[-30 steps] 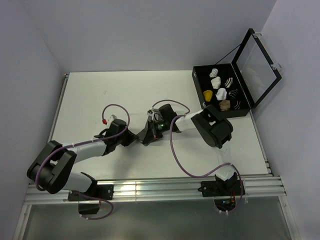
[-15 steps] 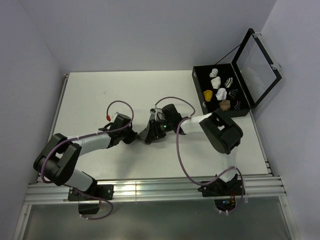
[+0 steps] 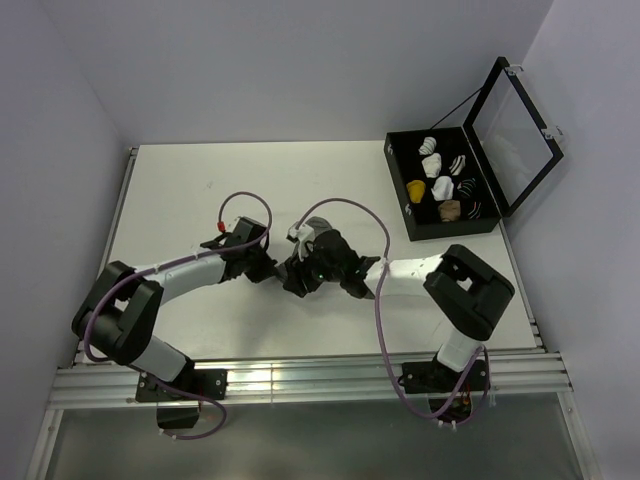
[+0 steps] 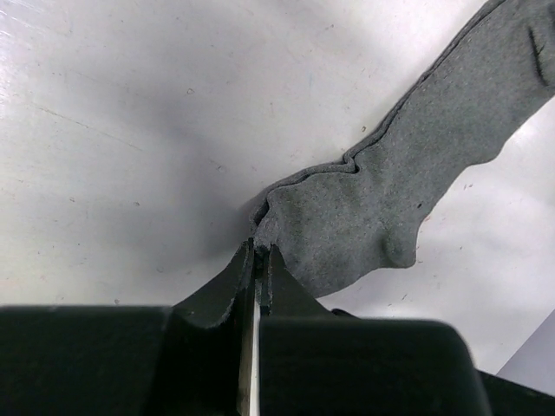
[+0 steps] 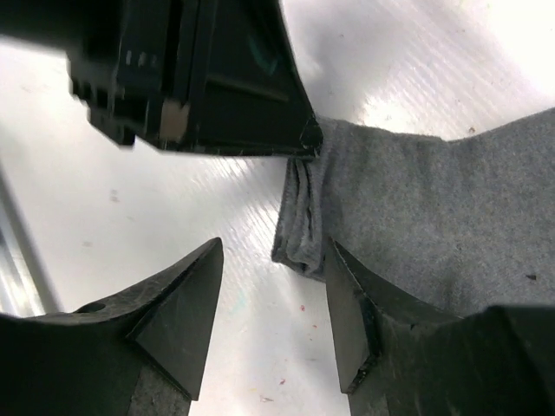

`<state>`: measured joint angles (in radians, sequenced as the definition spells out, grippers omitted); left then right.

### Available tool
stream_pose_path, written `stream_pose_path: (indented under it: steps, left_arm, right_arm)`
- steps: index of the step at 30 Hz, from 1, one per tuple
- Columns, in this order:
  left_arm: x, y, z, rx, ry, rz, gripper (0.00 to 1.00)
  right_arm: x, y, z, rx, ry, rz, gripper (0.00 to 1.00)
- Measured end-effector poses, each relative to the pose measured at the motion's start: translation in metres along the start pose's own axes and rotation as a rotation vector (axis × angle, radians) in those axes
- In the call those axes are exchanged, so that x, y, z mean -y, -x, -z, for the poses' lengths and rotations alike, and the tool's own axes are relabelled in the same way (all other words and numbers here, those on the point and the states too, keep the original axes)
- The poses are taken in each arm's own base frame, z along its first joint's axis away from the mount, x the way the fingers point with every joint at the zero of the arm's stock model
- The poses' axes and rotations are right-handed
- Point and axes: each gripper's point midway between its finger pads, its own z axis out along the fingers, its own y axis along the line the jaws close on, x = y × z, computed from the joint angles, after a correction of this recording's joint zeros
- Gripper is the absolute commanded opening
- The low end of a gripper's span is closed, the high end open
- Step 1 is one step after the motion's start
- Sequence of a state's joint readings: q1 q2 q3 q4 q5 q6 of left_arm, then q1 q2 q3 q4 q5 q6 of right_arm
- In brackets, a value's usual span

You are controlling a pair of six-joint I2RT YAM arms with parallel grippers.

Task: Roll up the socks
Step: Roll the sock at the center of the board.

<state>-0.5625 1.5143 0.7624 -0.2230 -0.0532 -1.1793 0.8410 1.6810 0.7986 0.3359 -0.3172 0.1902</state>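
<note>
Top view: left tool (image 3: 270, 271) and right tool (image 3: 298, 272) meet at white desk's (image 3: 200, 190) centre.

Left wrist: left tool pinches flat grey fabric sock (image 4: 390, 199) by its edge; sock lies on desk, trailing toward 1 o'clock.

Right wrist: right tool stands wide, astride sock's folded edge.

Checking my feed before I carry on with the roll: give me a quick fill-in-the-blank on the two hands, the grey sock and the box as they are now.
1. The left hand is ___ (open or shut) on the edge of the grey sock.
2. The right hand is ___ (open or shut), with its fingers on either side of the sock's bunched edge.
3. The black box sits at the table's far ___ corner.

Missing words: shut; open; right.
</note>
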Motion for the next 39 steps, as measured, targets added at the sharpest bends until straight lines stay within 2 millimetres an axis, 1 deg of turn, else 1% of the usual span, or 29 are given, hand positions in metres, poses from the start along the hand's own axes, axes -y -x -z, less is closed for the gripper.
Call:
stream_pose_path:
  steps: [4, 10, 13, 14, 18, 23, 25, 28, 29, 31, 32, 33, 35, 36, 38, 39]
  left_arm:
    - [-0.002, -0.002, 0.000, -0.017, 0.024, -0.017, 0.00]
    - [-0.003, -0.006, -0.004, -0.046, 0.042, -0.036, 0.00]
    - [-0.006, -0.008, -0.005, -0.057, 0.050, -0.039, 0.00]
    - [-0.007, -0.008, -0.005, -0.058, 0.054, -0.040, 0.00]
    - [-0.008, -0.009, -0.004, -0.063, 0.062, -0.042, 0.00]
    - [-0.005, -0.008, -0.003, -0.061, 0.058, -0.045, 0.00]
    - [-0.005, -0.008, -0.003, -0.062, 0.060, -0.045, 0.00]
    - [-0.005, -0.008, -0.003, -0.064, 0.063, -0.045, 0.00]
    - [-0.005, -0.008, -0.003, -0.064, 0.064, -0.045, 0.00]
    - [-0.005, -0.008, -0.003, -0.064, 0.063, -0.044, 0.00]
    - [-0.005, -0.008, -0.003, -0.063, 0.063, -0.044, 0.00]
    - [-0.005, -0.007, -0.002, -0.062, 0.062, -0.041, 0.02]
    - [-0.003, -0.006, 0.000, -0.057, 0.054, -0.035, 0.06]
    - [-0.001, -0.005, 0.002, -0.052, 0.044, -0.032, 0.11]
    - [0.001, -0.004, 0.008, -0.042, 0.023, -0.020, 0.18]
    - [0.001, -0.004, 0.012, -0.035, 0.012, -0.012, 0.27]
  right_arm:
    - [0.002, -0.012, -0.003, -0.002, -0.065, 0.084, 0.58]
    - [0.002, -0.003, -0.008, 0.049, -0.139, 0.176, 0.59]
    - [0.002, -0.002, -0.010, 0.056, -0.155, 0.203, 0.59]
    - [0.003, -0.004, -0.011, 0.054, -0.160, 0.209, 0.58]
    - [0.003, -0.014, -0.016, 0.029, -0.168, 0.230, 0.56]
    - [0.005, -0.031, -0.025, -0.017, -0.190, 0.264, 0.54]
    - [0.006, -0.035, -0.028, -0.027, -0.201, 0.276, 0.49]
    - [0.009, -0.032, -0.030, -0.022, -0.222, 0.282, 0.33]
    - [0.010, -0.032, -0.030, -0.020, -0.228, 0.282, 0.22]
    - [0.011, -0.031, -0.030, -0.018, -0.235, 0.280, 0.13]
    - [0.011, -0.031, -0.030, -0.017, -0.235, 0.275, 0.03]
    - [0.010, -0.031, -0.030, -0.016, -0.232, 0.270, 0.00]
    - [0.010, -0.031, -0.030, -0.016, -0.222, 0.247, 0.00]
    - [0.009, -0.031, -0.030, -0.017, -0.210, 0.236, 0.00]
    - [0.007, -0.032, -0.031, -0.022, -0.168, 0.195, 0.00]
    - [0.006, -0.032, -0.031, -0.024, -0.146, 0.170, 0.00]
